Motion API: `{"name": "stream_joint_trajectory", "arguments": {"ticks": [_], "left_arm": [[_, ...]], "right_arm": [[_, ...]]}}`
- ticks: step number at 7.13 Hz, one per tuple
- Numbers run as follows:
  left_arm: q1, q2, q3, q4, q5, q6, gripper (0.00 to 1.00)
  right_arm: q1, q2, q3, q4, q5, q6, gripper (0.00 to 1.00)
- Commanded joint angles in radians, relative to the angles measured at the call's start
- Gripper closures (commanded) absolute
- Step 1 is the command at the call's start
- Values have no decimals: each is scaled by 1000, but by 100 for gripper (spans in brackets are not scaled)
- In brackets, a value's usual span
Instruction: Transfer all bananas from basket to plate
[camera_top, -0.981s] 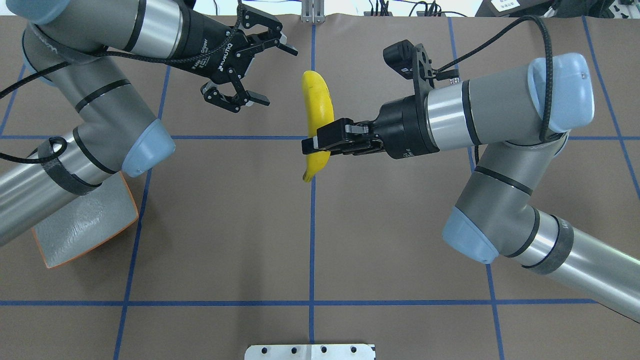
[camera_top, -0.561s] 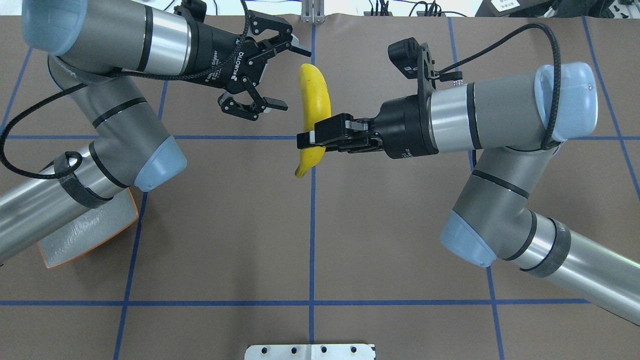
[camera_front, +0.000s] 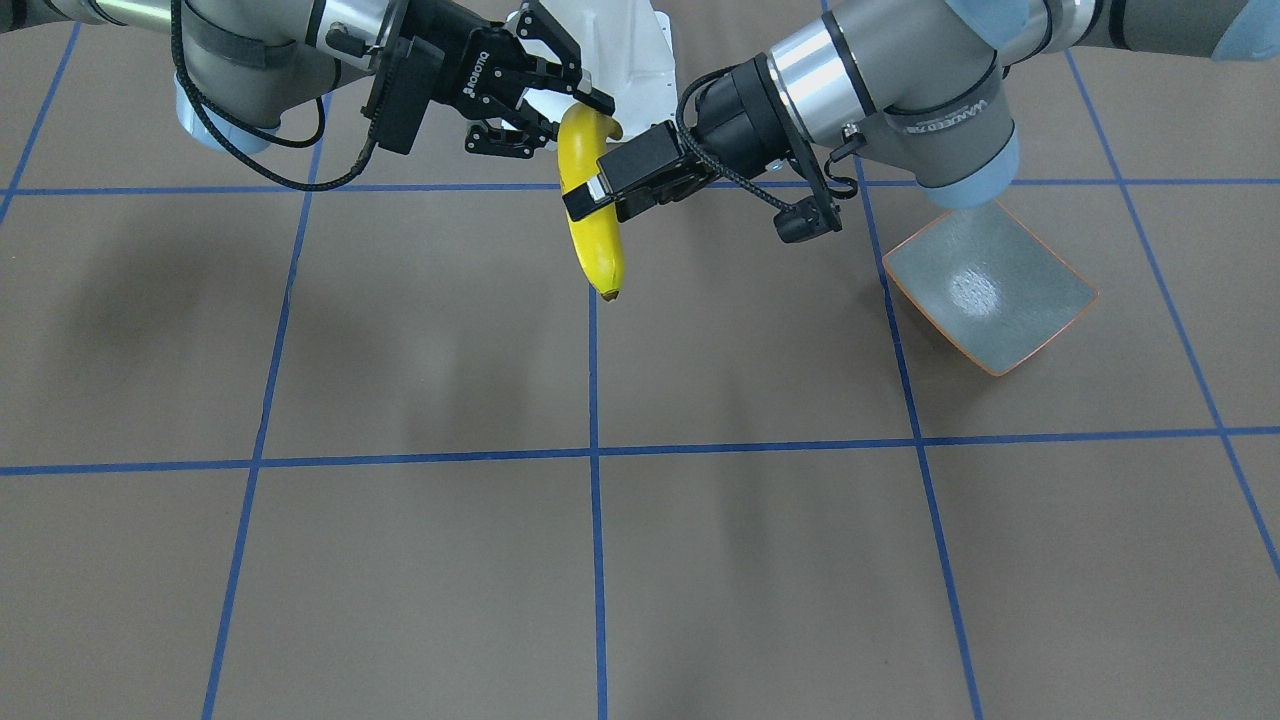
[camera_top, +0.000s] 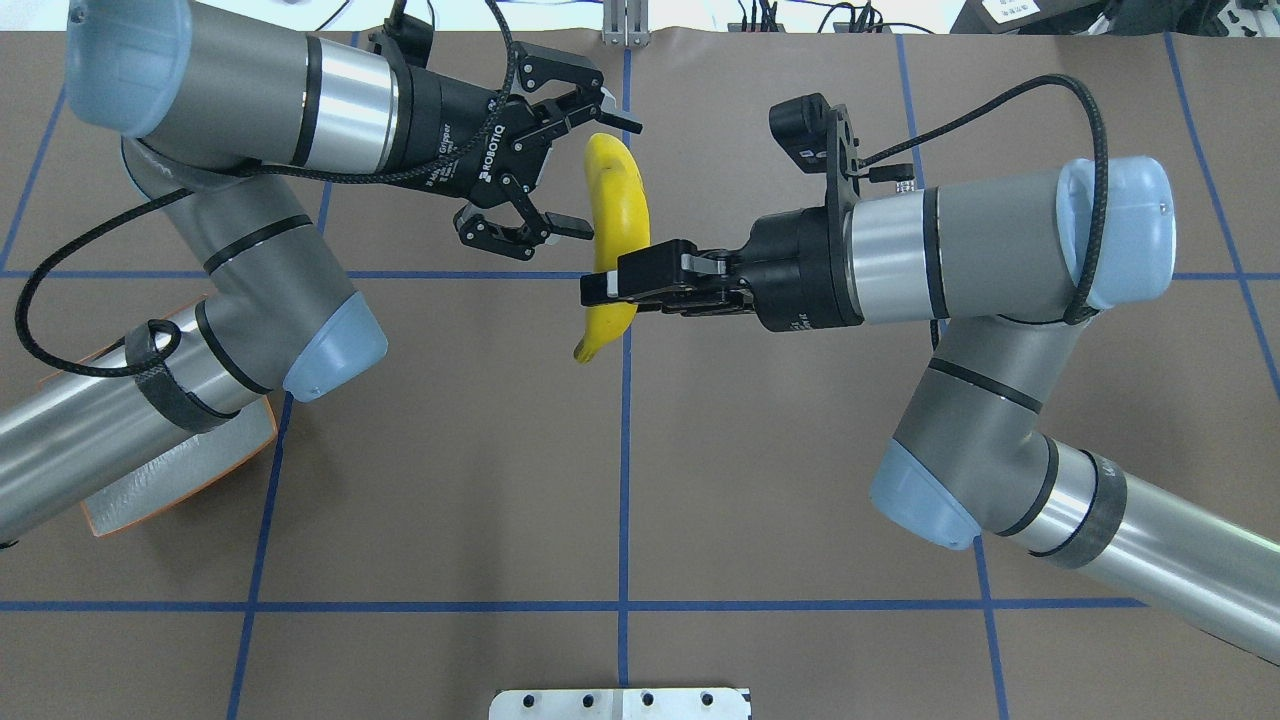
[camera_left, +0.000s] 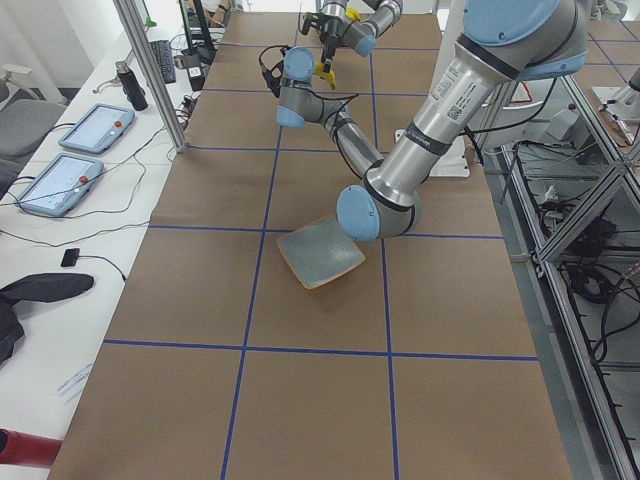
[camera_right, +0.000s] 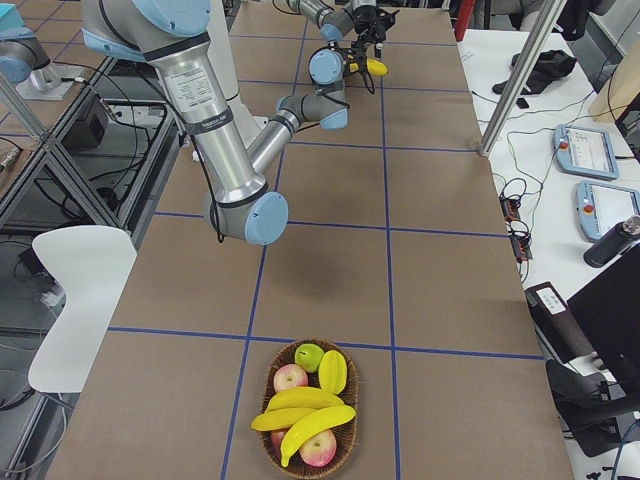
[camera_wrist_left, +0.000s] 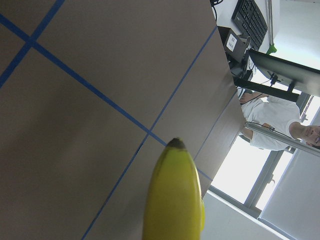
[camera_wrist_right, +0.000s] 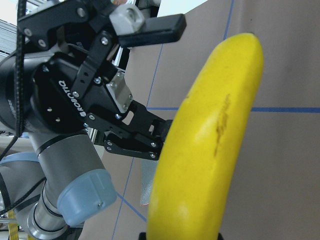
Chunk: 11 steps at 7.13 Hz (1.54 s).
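My right gripper (camera_top: 600, 288) is shut on the lower middle of one yellow banana (camera_top: 618, 200) and holds it in the air over the table's centre line. The banana also shows in the front view (camera_front: 590, 230) and the right wrist view (camera_wrist_right: 210, 150). My left gripper (camera_top: 605, 178) is open, with its fingers on either side of the banana's upper part and not closed on it. The plate (camera_top: 170, 470), grey-green with an orange rim, lies empty under my left arm and is plain in the front view (camera_front: 985, 285). More bananas (camera_right: 300, 399) lie in the basket (camera_right: 278, 452).
The wicker basket at the table's right end also holds apples (camera_right: 291, 377). A white mounting plate (camera_top: 620, 700) sits at the near table edge. A bench with tablets (camera_left: 97, 125) and cables runs along the table's far side. Blue tape lines grid the brown surface.
My left gripper has swung right, from beside the banana to straddling its upper part, still open. My right gripper has carried the banana slightly left and stays shut on it.
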Motion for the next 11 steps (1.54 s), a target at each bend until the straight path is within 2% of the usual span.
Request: {"name": "stream_joint_trajectory", "arguments": {"ticks": [1,2,8,9,10,11], "left_arm": [[7,0,-4,-2,-1,0,8],[9,0,-8,-9,0,-20,13],[18,1,-7,-22,2,-20,14],[18,1,-7,-22,2,-21,26],[21,1,-10,-22,3,-25,70],[27,3,-11,-23,2,-28,100]], "right_arm": [[-2,0,-2,6,-10,3,100],[0,0,-2,7,-10,3,100],[-9,0,-7,41,-10,17,100],[-11,0,-7,41,-10,17,100],[-13,0,-7,41,-12,17,100],[-13,3,-7,41,-12,17,100]]}}
